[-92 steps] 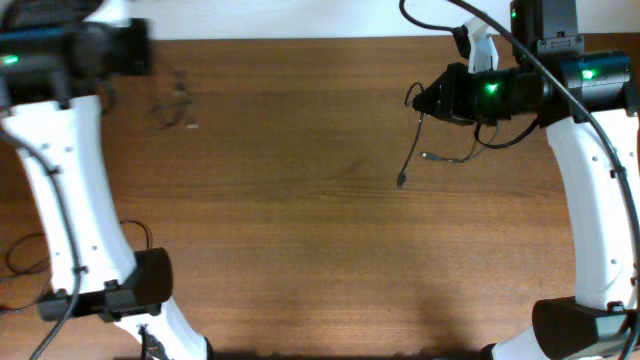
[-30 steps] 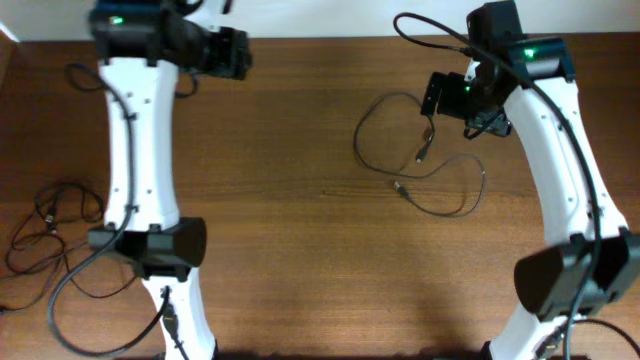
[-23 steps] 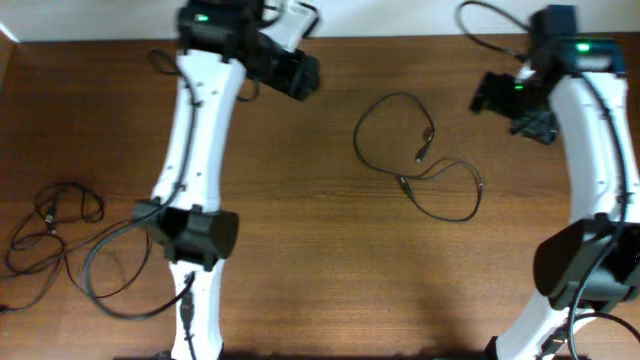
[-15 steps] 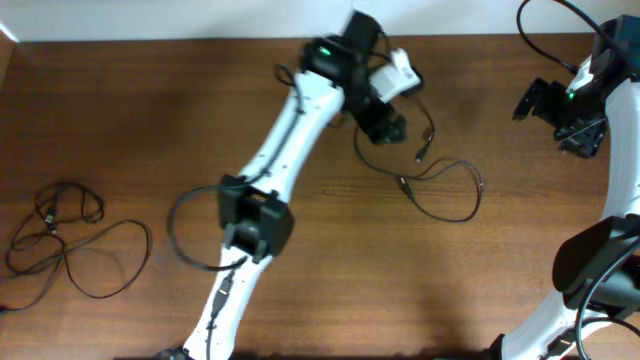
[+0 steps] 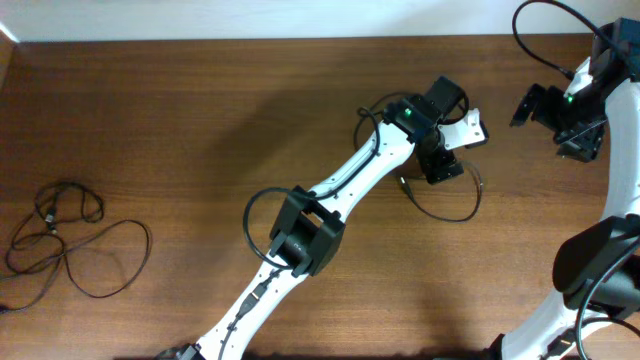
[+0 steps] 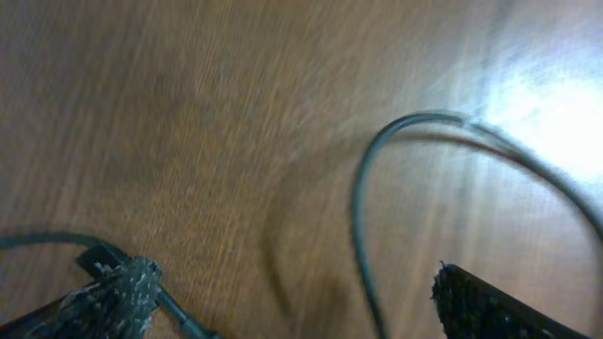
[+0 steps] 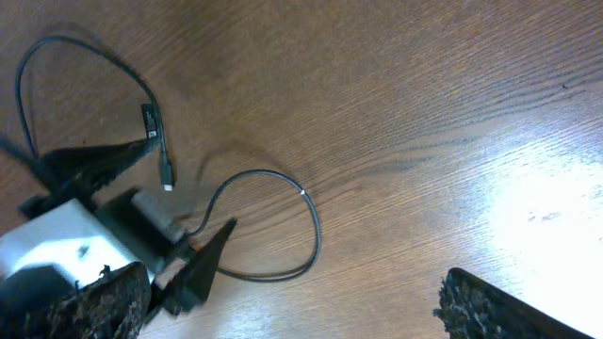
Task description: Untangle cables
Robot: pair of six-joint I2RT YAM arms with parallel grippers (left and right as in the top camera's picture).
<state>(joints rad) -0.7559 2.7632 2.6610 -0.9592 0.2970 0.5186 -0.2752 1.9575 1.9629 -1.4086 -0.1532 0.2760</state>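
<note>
Left tool [image 5: 441, 166] gaping wide over a thin black looped cable [image 7: 317, 240] on the brown wooden desk [image 5: 200, 120].
Light and limp, it is begging a pinch near a stiffer plug end [image 7: 151, 121]; right tool [image 7: 292, 294] is also gaping wide.

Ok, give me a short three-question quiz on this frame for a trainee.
1. True or false: the right end effector is open, holding nothing.
2. Which arm reaches over the cable right of centre? A left, B right, C neither.
3. Fill in: a second cable lies near the table's ___ edge.
Key: 1 true; 2 A; 3 left.
</note>
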